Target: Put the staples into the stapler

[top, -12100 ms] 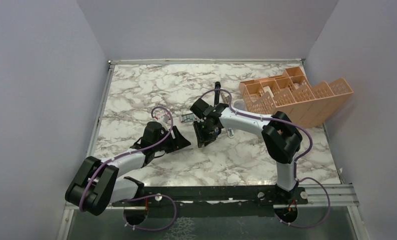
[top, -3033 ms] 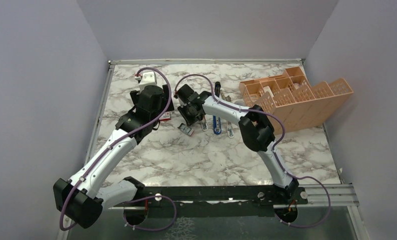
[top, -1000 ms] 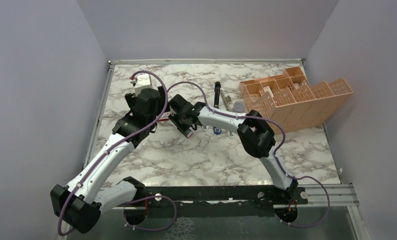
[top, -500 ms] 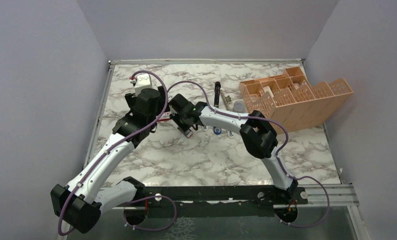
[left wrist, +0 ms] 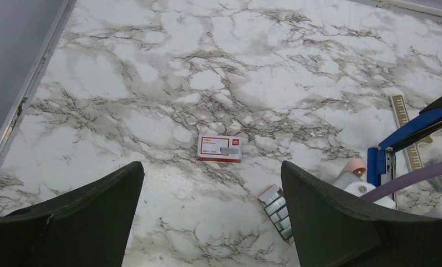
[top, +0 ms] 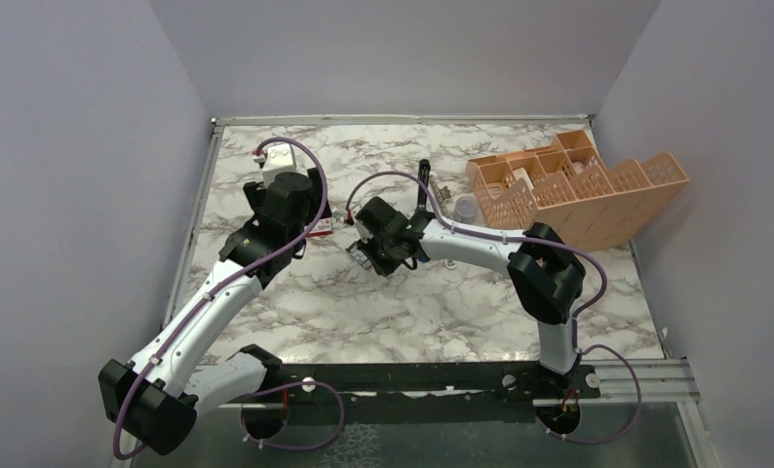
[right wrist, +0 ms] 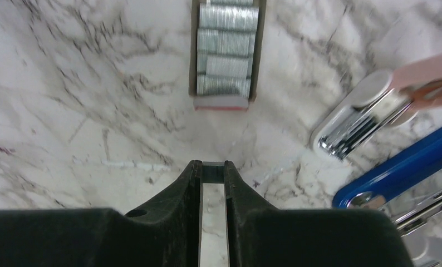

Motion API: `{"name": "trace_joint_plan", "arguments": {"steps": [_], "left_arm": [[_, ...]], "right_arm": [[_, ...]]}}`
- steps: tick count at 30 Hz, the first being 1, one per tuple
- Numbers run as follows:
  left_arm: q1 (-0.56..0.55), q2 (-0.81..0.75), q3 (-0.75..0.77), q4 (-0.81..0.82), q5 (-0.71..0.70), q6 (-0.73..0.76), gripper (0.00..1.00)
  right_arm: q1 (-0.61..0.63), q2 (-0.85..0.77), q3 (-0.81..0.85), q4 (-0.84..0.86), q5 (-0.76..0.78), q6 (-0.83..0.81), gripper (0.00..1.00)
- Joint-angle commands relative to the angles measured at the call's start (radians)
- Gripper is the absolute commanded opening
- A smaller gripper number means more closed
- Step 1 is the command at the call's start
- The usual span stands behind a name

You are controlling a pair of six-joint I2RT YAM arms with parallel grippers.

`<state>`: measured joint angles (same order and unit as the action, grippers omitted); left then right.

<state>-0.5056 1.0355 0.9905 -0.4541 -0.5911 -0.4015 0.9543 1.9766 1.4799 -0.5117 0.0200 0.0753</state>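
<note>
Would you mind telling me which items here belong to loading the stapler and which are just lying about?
For the job:
staples in their dark tray
stapler
right gripper, pinching a staple strip

Lying about:
red-and-white box
orange organiser
metal strip
chrome-and-pink tool

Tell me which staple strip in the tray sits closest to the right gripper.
The strip at the red end of the tray, lowest in the right wrist view; the other strips lie beyond it, farther from the right gripper.

The staples (left wrist: pixel 276 203) lie between the box (left wrist: pixel 219 148) and the stapler (left wrist: pixel 413 128).
</note>
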Motion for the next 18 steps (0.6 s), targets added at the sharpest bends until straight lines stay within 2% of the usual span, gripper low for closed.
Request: {"name": "trace_joint_plan", "arguments": {"steps": [1, 11, 18], "left_arm": [[0.004, -0.009, -0.007, 0.009, -0.012, 0.0, 0.93], [0.004, 0.003, -0.006, 0.009, -0.007, 0.004, 0.93], [0.004, 0.014, -0.003, 0.01, -0.001, 0.007, 0.93]], "right_arm": [[0.009, -0.07, -0.131, 0.037, -0.078, 0.02, 0.21], [0.02, -0.072, -0.232, 0.081, -0.088, -0.035, 0.23], [0.02, -0.074, -0.202, 0.048, -0.054, 0.035, 0.41]]}}
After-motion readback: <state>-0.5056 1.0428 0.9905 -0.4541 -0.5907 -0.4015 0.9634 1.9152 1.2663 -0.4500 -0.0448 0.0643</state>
